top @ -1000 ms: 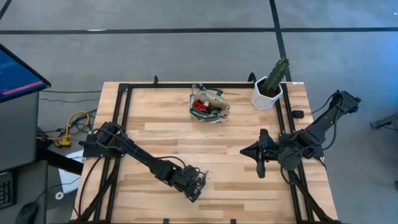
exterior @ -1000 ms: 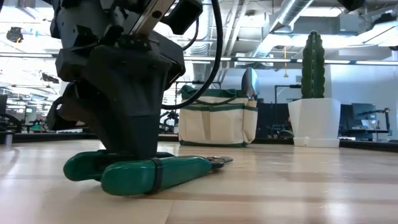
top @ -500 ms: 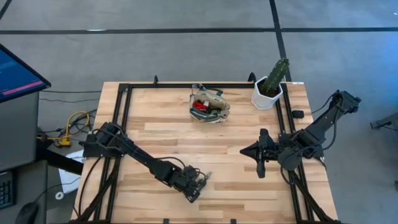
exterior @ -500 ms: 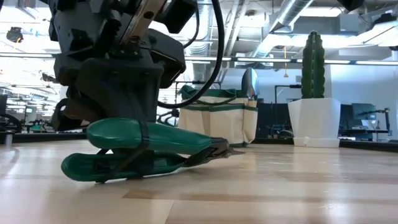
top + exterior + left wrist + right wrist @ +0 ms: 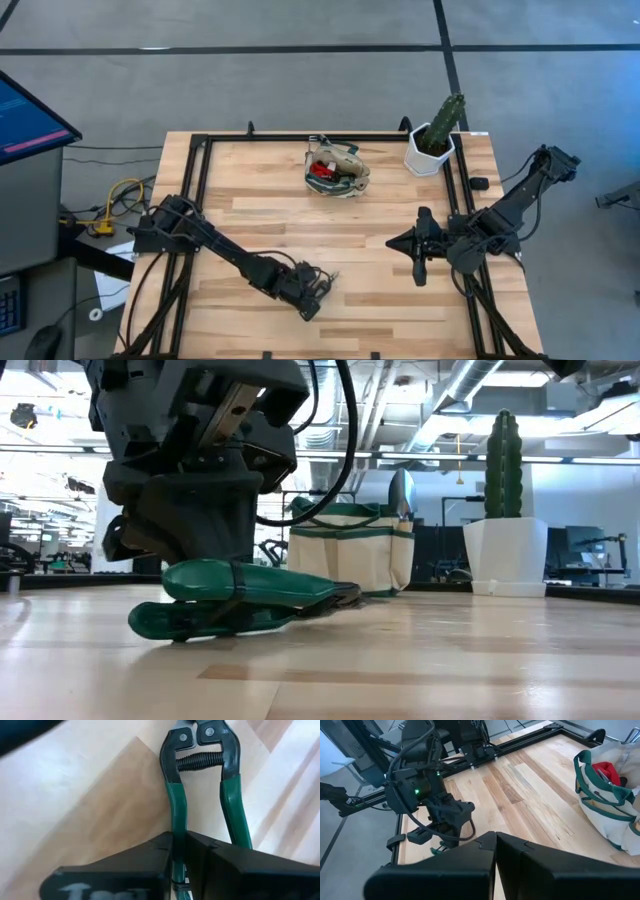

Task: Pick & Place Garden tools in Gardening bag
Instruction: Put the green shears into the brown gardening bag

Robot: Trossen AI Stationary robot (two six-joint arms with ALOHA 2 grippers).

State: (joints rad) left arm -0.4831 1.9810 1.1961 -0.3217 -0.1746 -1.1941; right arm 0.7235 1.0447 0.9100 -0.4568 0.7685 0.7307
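The left gripper [image 5: 312,293] is down at the near-left part of the bench [image 5: 380,290], its jaws clamped on one green handle of the pruning shears [image 5: 240,598]. In the left wrist view only that one handle runs between the fingers; the other handle stands free to the side, with the spring [image 5: 200,761] showing between them. In the low view one handle is lifted while the lower one looks to rest on the wood.

The gardening bag [image 5: 337,168] sits well apart at the far middle of the bench, already holding a red-headed tool [image 5: 320,170], with a potted cactus [image 5: 437,135] to its right.

The risk I see is the grip: holding a single handle, the shears may swing or twist on the way up and slip out, or hang so wide that they catch the bag's rim.

The right gripper [image 5: 401,242] waits at the right side, jaws together and holding nothing.
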